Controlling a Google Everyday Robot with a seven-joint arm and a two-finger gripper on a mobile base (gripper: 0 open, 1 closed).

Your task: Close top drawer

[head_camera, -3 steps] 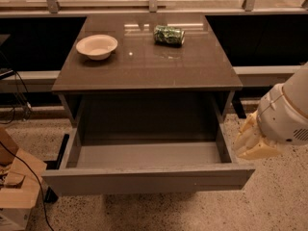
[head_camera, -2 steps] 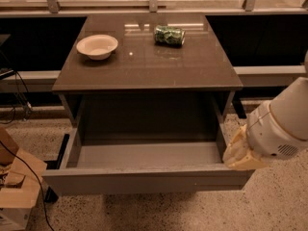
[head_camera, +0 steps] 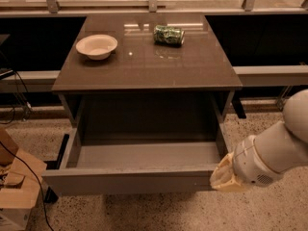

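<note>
I have the gripper (head_camera: 224,175) at the lower right of the frame, up against the right end of the top drawer (head_camera: 130,181)'s front panel. From this view I cannot tell whether it is released or clenched; it holds nothing that I can see. The drawer is pulled far out across the lower middle of the frame, and its grey inside looks empty.

My worry is the contact point. It sits at the far right end of the panel, not the middle, so a push from here could skew the drawer and bind it partway in. I also judge that the gripper could slide off the corner and slip down the drawer's right side, where the closing gap at the cabinet could pinch it.

A hard shove is the other risk. A green can (head_camera: 169,34) lies on its side on the brown top (head_camera: 144,69), upper centre, with a bowl (head_camera: 96,46) to its left. A slam might set the can rolling.
</note>
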